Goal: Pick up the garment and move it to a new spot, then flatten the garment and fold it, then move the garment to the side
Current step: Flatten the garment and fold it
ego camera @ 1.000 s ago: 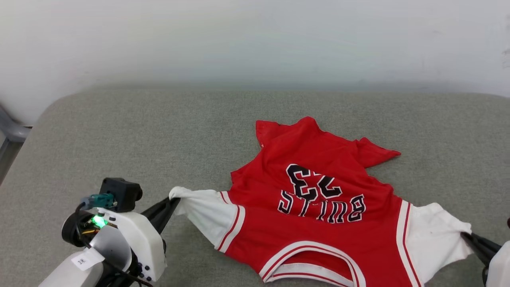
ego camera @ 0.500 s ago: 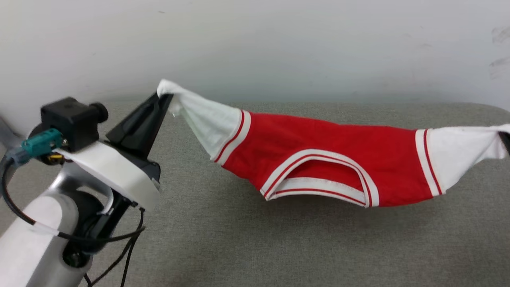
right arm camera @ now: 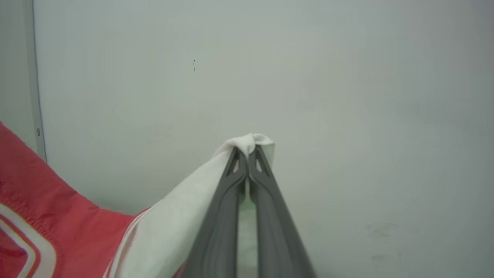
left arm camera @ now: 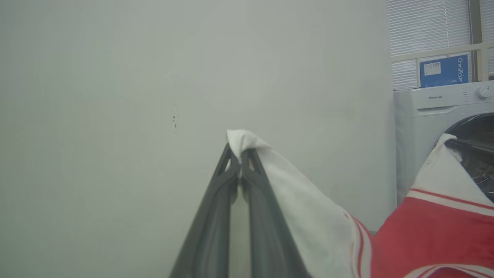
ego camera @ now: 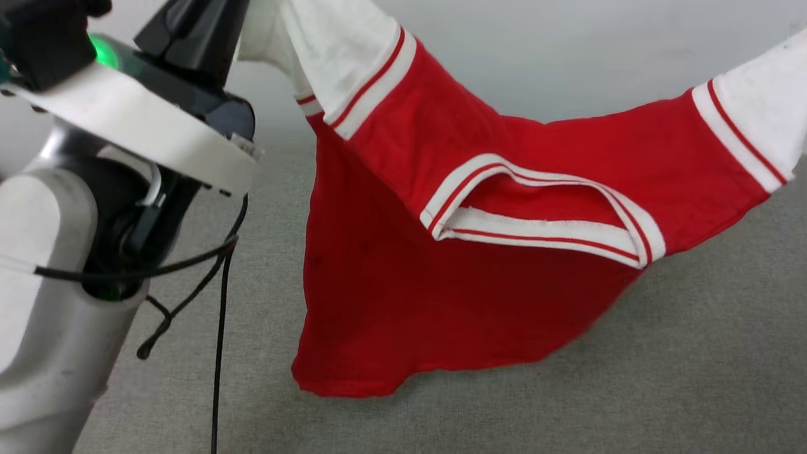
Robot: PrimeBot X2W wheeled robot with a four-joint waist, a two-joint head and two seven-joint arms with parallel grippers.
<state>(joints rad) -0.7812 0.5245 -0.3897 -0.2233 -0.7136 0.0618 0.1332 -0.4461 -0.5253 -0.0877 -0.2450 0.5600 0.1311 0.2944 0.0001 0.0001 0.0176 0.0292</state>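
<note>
The left claw (left arm camera: 240,154) and right claw (right arm camera: 247,154), each pinched shut on the shirt (ego camera: 441,296), hang it between them over the grey surface (ego camera: 693,378). This looks like the move step. Next it needs lowering, spread flat, at a new spot.

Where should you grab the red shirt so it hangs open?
Grip the red shirt by its sleeve tips, coming in from each outer side. The left gripper and right gripper pinch them so, and the red body hangs open between them.

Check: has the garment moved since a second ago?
Yes, upward: the garment lay on the grey surface and now hangs above it by both white sleeves.
</note>
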